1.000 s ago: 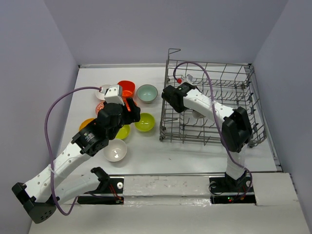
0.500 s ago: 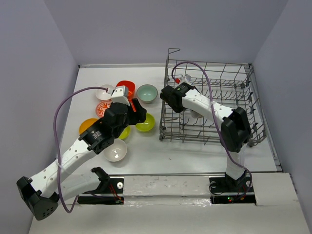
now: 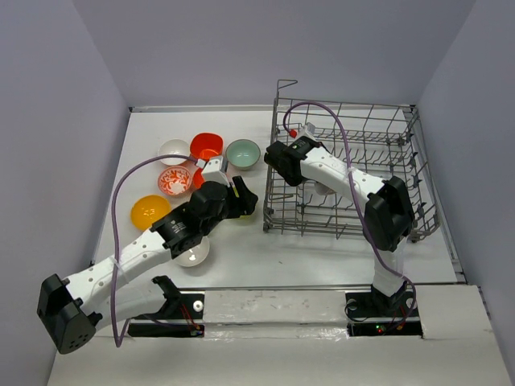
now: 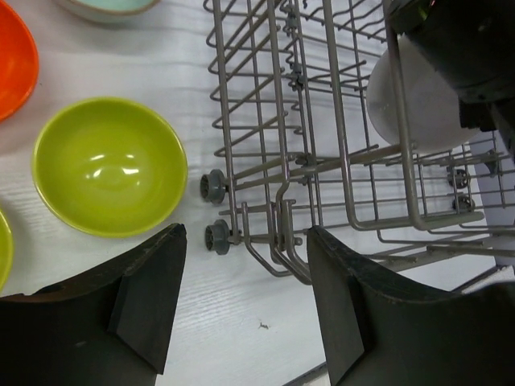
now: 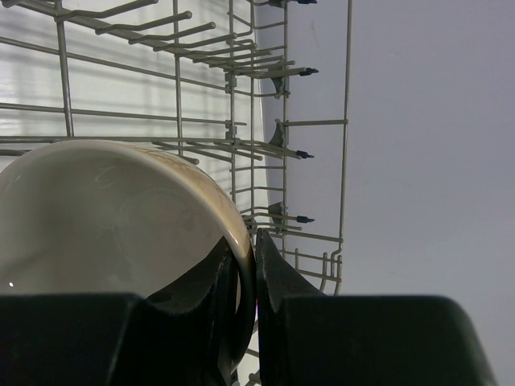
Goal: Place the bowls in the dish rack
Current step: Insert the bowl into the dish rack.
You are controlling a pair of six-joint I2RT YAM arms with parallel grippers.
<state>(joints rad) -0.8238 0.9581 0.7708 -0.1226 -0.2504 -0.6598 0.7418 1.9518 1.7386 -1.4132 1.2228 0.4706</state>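
The dish rack [image 3: 402, 129] stands on the right of the table. Inside it, my right gripper [image 5: 253, 265] is shut on the rim of a white bowl [image 5: 105, 217], which also shows through the wires [image 4: 406, 100]. My left gripper [image 4: 247, 233] is open and holds nothing. It hangs over bare table by the rack's near left corner [image 4: 265, 241], with a lime green bowl [image 4: 109, 165] just to its left. In the top view the left gripper [image 3: 245, 201] covers most of that bowl.
Loose bowls lie left of the rack: white [image 3: 174, 150], red-orange [image 3: 207, 145], pale teal [image 3: 243, 153], red-patterned [image 3: 175, 180], orange-yellow [image 3: 149, 211], and a white one [image 3: 193, 254] half under my left arm. A second lime bowl [image 4: 2, 241] shows at the edge.
My left arm has swung right, from above the cluster of bowls to the rack's near left corner, uncovering the patterned and orange-yellow bowls. The right arm has barely moved.
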